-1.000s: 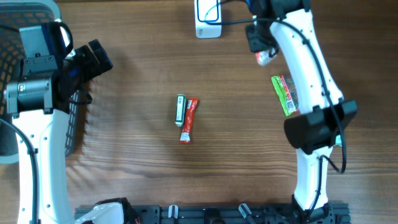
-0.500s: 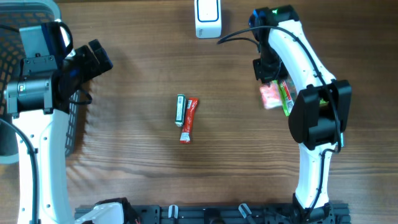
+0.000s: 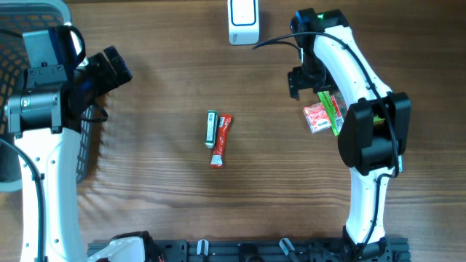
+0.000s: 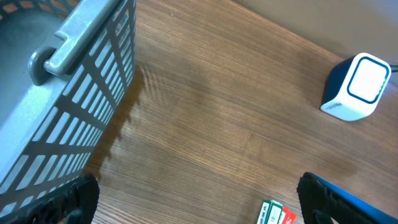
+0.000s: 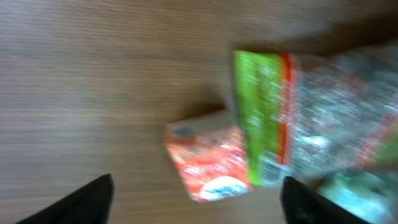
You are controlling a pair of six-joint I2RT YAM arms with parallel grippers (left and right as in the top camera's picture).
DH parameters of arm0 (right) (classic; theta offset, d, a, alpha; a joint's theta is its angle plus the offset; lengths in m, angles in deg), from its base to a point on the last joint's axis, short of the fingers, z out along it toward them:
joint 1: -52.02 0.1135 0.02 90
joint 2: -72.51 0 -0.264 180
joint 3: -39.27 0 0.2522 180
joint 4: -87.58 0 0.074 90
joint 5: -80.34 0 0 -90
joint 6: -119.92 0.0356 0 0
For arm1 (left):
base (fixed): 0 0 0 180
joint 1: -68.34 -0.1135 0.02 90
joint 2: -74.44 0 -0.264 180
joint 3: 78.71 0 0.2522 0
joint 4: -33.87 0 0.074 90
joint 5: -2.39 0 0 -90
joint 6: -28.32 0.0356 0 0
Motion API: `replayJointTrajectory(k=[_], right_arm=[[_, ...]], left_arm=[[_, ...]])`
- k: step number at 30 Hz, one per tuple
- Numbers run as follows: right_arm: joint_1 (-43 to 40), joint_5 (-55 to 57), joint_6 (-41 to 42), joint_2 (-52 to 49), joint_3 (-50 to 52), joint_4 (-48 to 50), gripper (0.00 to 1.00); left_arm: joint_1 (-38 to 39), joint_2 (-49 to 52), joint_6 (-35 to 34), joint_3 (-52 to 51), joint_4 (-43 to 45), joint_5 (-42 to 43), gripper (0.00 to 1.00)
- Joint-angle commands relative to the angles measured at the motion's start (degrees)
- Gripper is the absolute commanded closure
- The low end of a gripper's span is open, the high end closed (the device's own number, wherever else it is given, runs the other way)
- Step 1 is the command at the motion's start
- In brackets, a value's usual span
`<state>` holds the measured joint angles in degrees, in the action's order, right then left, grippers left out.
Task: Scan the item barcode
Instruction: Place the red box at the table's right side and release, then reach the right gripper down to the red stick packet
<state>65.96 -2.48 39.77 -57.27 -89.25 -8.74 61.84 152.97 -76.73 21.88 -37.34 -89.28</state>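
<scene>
The white barcode scanner (image 3: pixel 243 22) stands at the table's far edge; the left wrist view shows it too, scanner (image 4: pixel 356 87). A red packet (image 3: pixel 315 116) lies flat on the table, touching a green packet (image 3: pixel 332 110). My right gripper (image 3: pixel 300 76) hovers just beyond them, open and holding nothing. In the right wrist view, which is blurred, the red packet (image 5: pixel 208 162) and green packet (image 5: pixel 264 118) lie below the spread gripper (image 5: pixel 198 205). My left gripper (image 3: pixel 109 69) is open by the basket; its fingers (image 4: pixel 74 202) frame bare wood.
A grey mesh basket (image 3: pixel 29 14) fills the far left corner, and its wall is close in the left wrist view, basket (image 4: pixel 68 93). A green stick pack (image 3: pixel 211 129) and a red stick pack (image 3: pixel 221 140) lie side by side mid-table.
The right gripper came back from the scanner with the red packet, opened and let it go; the packet now lies beside the green one. The left arm has not moved.
</scene>
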Motion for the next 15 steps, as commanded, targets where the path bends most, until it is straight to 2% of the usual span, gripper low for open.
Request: replayJointTrajectory(k=[1, 6, 10, 13, 15], right_arm=[[-0.1, -13.2, -0.9, 0.0, 0.1, 3.4, 0.00], [0.0, -29.2, -0.9, 0.0, 0.2, 7.2, 0.02], [1.1, -35.8, -0.9, 0.0, 0.1, 8.0, 0.18], [3.1, -36.0, -0.8, 0.0, 0.2, 7.9, 0.37], [5.2, -35.5, -0.5, 0.0, 0.2, 8.1, 0.40]], left_arm=[[-0.2, -0.4, 1.2, 0.5, 0.1, -0.4, 0.00], [-0.2, -0.4, 1.2, 0.5, 0.1, -0.4, 0.00], [-0.2, -0.4, 1.2, 0.5, 0.1, -0.3, 0.00], [-0.2, -0.4, 1.2, 0.5, 0.1, -0.3, 0.00], [-0.2, -0.4, 1.2, 0.5, 0.1, -0.3, 0.00]])
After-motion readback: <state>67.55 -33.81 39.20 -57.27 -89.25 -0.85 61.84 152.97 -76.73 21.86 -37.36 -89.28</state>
